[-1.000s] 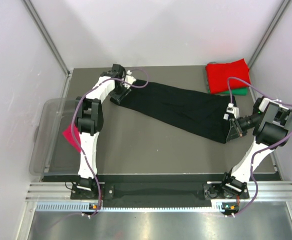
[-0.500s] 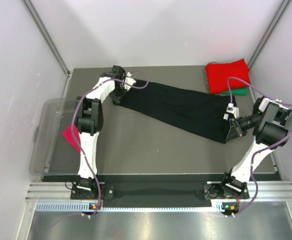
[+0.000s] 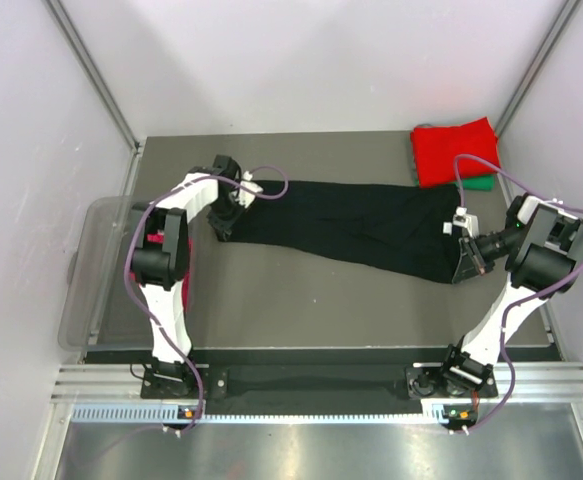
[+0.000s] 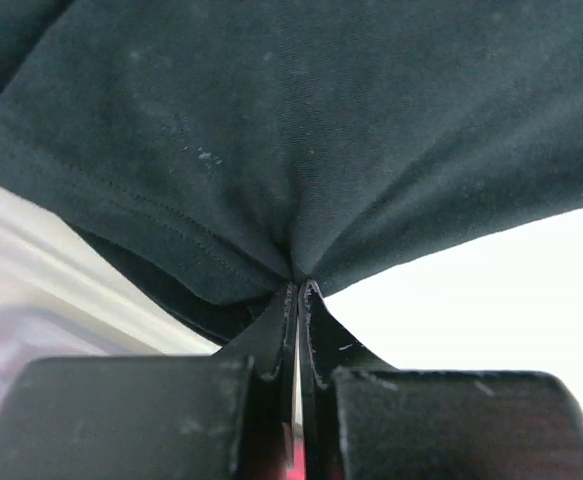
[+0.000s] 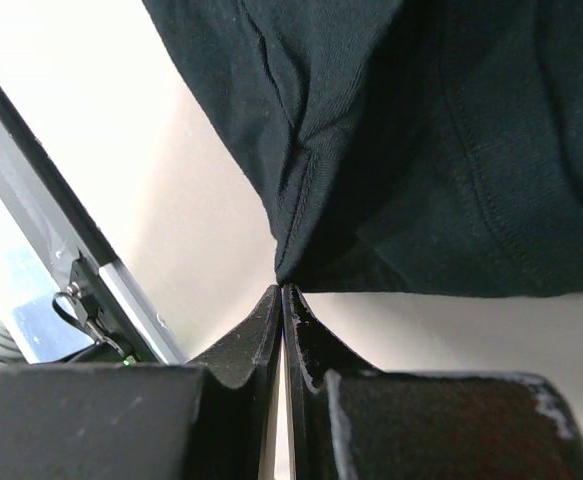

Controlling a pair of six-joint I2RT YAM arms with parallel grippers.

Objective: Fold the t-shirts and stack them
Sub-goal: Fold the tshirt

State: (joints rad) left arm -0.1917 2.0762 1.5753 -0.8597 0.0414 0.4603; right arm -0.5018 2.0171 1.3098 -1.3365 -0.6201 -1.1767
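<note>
A black t-shirt (image 3: 351, 225) is stretched in a long band across the table between both grippers. My left gripper (image 3: 226, 218) is shut on its left end, the cloth bunching into the closed fingertips (image 4: 299, 285). My right gripper (image 3: 458, 262) is shut on the right end; in the right wrist view a hemmed corner of the black t-shirt (image 5: 421, 130) meets the pinched tips (image 5: 283, 290). A folded red t-shirt (image 3: 456, 150) lies on a green t-shirt (image 3: 483, 183) at the back right corner. A magenta t-shirt (image 3: 184, 296) shows as slivers behind the left arm.
A clear plastic bin (image 3: 81, 290) sits on the table's left side, holding the magenta cloth. The table's metal frame rail (image 5: 41, 190) runs close to the right gripper. White enclosure walls stand on the left, back and right.
My left gripper has shut on the black t-shirt's left end and drawn it left and nearer, so the shirt lies flatter and straighter. The left elbow swung outward. The right gripper has not moved.
</note>
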